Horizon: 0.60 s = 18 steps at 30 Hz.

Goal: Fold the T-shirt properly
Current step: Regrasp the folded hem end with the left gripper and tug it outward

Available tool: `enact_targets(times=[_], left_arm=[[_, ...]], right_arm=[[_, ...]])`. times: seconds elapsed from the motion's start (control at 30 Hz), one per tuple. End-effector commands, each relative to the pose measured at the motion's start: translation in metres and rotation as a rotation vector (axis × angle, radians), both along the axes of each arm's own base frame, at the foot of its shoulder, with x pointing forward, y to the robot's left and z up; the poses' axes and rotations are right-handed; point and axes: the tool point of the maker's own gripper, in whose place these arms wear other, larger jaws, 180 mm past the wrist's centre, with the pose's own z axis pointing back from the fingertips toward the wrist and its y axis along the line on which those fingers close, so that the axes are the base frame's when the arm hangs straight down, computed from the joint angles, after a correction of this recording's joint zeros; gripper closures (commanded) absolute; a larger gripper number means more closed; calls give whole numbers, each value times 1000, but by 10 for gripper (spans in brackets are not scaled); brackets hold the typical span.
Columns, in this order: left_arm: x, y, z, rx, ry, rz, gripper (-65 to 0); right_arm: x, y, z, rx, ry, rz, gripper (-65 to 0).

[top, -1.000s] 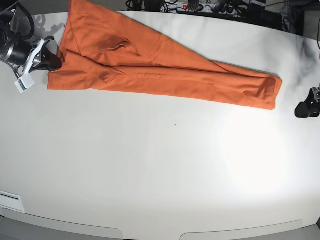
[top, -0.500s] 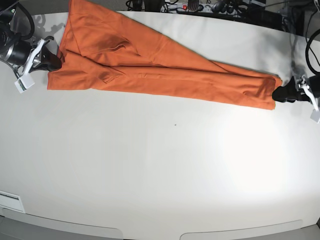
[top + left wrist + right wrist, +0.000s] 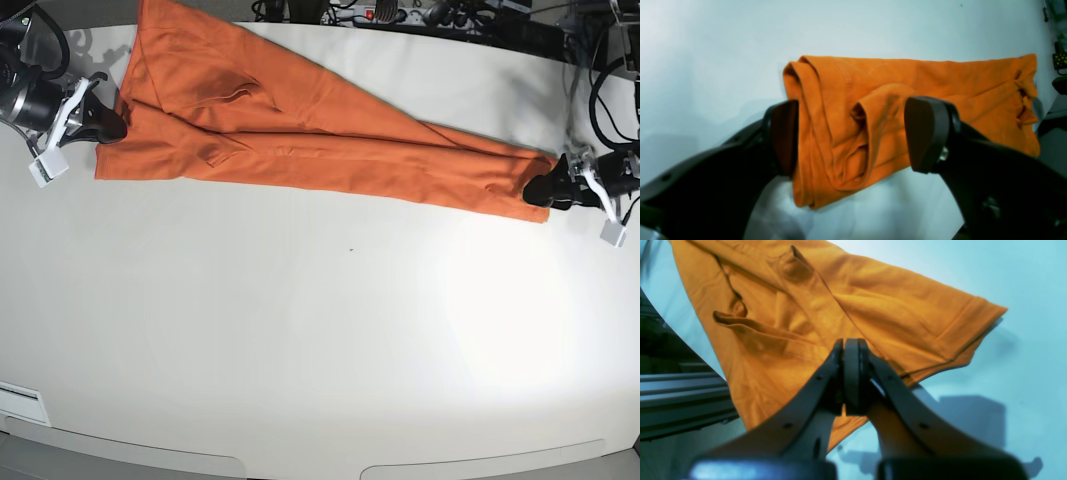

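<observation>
T-shirt [image 3: 300,125]: orange, folded lengthwise into a long band; it lies on the tabletop [image 3: 320,340] along the far edge, wide at the far left corner and narrowing toward the right edge; one corner runs over the far edge (base view).
Folds: several layers stacked at the narrow end [image 3: 826,133], rolled edges showing; a sleeve hem and creases at the wide end [image 3: 960,330].
Left tool [image 3: 545,190]: at the narrow end near the right edge; its two dark pads [image 3: 927,133] are spread wide, one at the end edge of the folded cloth, the other over the cloth, not pressed on it.
Right tool [image 3: 108,127]: at the wide end near the left edge; its fingers [image 3: 851,373] are pressed together, with cloth right at the tips (whether any is pinched between them I cannot tell).
Tabletop: white, bare toward the near edge.
</observation>
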Motion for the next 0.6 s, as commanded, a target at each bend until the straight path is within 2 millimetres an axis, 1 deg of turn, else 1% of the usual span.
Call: enact_targets(times=[0.0,0.17,0.27,0.37,0.5,0.57], left_arm=[[-1,14,3,67,15,-10,-492],[7,27,20,93,-12,0,-492],[8,33,23,116,-13,-1,-492],[7,37,16,151,-2,11,-492],[11,40,0,197,9,67,-492],[10,35,-8,194,17,66,-492]], right_arm=[[6,-2,11,-1,-38,11,0],[6,-2,11,-1,-39,11,0],[6,-2,11,-1,-38,11,0],[7,-1,11,1,-42,9,0],[7,-1,11,2,-42,9,0],[7,-1,11,2,-42,9,0]])
